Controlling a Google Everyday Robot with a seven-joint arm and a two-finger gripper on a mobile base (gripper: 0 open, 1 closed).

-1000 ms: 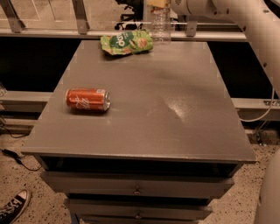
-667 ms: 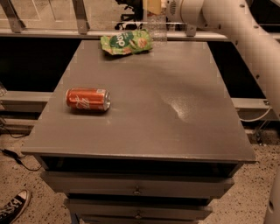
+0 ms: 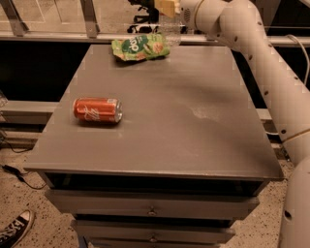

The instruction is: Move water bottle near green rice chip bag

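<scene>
The green rice chip bag (image 3: pixel 140 47) lies wrinkled at the far edge of the grey table (image 3: pixel 174 126). The clear water bottle (image 3: pixel 172 33) is held up in the air just right of the bag, close to it or touching it. My gripper (image 3: pixel 167 7) is at the top edge of the view, gripping the bottle from the side. Its white arm (image 3: pixel 261 63) reaches in from the right. The bottle's cap is out of view above the picture.
An orange soda can (image 3: pixel 97 110) lies on its side at the table's left. Drawers (image 3: pixel 152 211) sit under the tabletop. A metal rail (image 3: pixel 92 19) runs behind the table. A shoe (image 3: pixel 14 232) is on the floor at the bottom left.
The gripper and forearm have shifted left along the far edge. The bottle has moved left with the gripper.
</scene>
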